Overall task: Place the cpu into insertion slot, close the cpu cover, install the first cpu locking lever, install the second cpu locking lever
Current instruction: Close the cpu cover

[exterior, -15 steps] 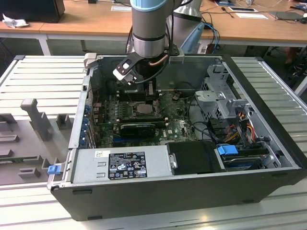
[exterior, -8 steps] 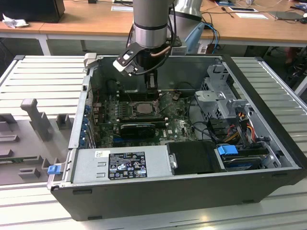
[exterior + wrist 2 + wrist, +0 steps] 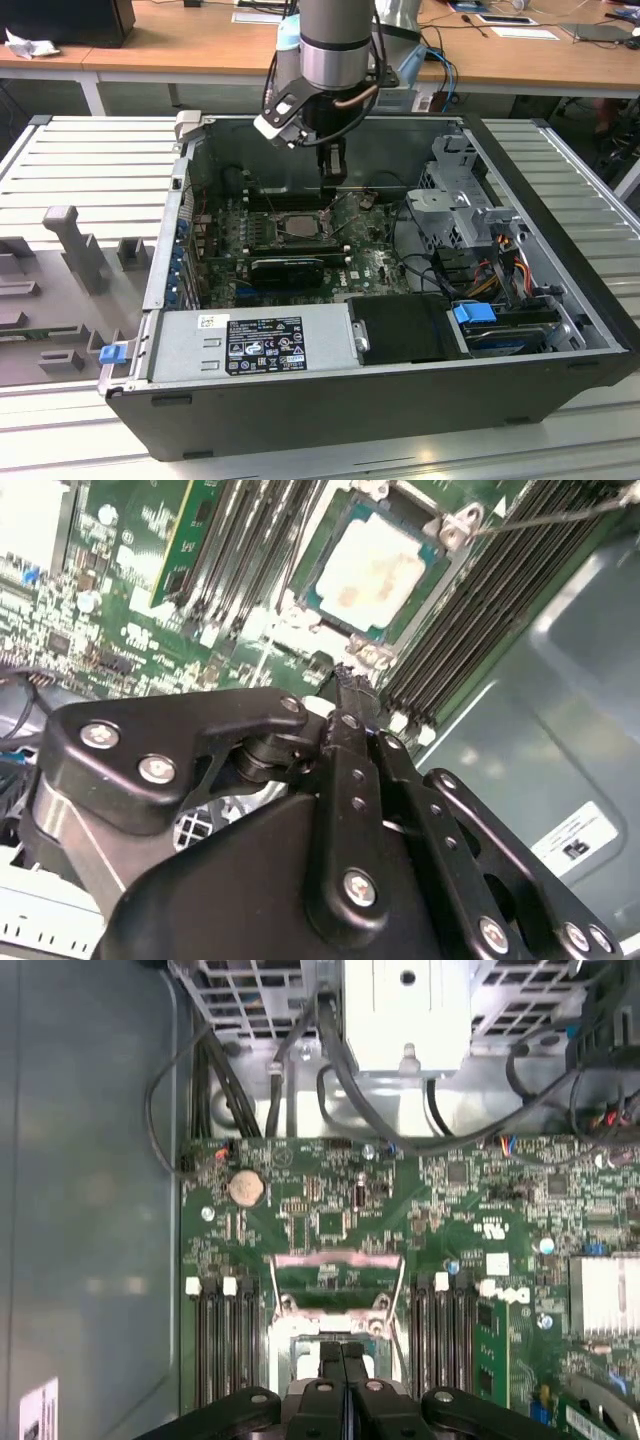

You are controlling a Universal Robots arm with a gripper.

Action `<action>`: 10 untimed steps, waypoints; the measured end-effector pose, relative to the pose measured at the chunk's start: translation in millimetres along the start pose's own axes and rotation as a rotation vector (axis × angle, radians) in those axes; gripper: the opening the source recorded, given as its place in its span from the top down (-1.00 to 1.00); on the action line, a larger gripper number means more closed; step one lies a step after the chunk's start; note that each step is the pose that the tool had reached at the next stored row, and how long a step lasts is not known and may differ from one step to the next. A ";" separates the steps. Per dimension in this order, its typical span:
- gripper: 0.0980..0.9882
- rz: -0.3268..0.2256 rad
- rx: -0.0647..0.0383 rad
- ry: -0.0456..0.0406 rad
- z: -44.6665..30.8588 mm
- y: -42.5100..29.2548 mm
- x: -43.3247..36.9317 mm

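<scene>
- Logging one claw (image 3: 343, 1352): its two fingers are pressing together with nothing between them. It is hanging tips-down over the edge of the insertion slot (image 3: 285, 1338) on the raised cover's side.
- Noting one cpu (image 3: 372, 565): it is lying flat in the insertion slot, pale face up and uncovered, so I am judging the placing step done.
- Listing one cpu cover (image 3: 335, 1260): it is showing as a thin frame tilted up off the chip, and I am judging it not yet closed.
- Counting one locking lever (image 3: 560, 515) that I can make out, a thin wire slanting free beside the slot. I am reading it as unlatched, and I cannot tell about a second.
- Recording two banks of memory slots (image 3: 222, 1340), one flanking each side of the insertion slot, and one coin cell (image 3: 245, 1188) on the motherboard (image 3: 470, 1210).
- Entering one computer case (image 3: 300, 400), lying open side up on the table (image 3: 80, 160), which is letting the arm reach in from above.
</scene>
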State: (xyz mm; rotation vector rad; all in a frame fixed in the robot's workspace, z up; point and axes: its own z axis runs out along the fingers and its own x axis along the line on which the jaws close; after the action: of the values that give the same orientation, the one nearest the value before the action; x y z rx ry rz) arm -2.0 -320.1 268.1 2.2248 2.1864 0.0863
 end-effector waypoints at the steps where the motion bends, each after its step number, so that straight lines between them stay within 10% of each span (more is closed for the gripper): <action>1: 0.98 0.000 0.001 -0.0001 0.1 2.7 0.0; 10: 0.98 0.000 0.009 -0.0005 0.4 26.8 0.5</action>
State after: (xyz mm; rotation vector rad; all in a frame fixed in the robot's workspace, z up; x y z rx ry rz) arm 24.7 -320.1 269.1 2.2295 2.1904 0.0763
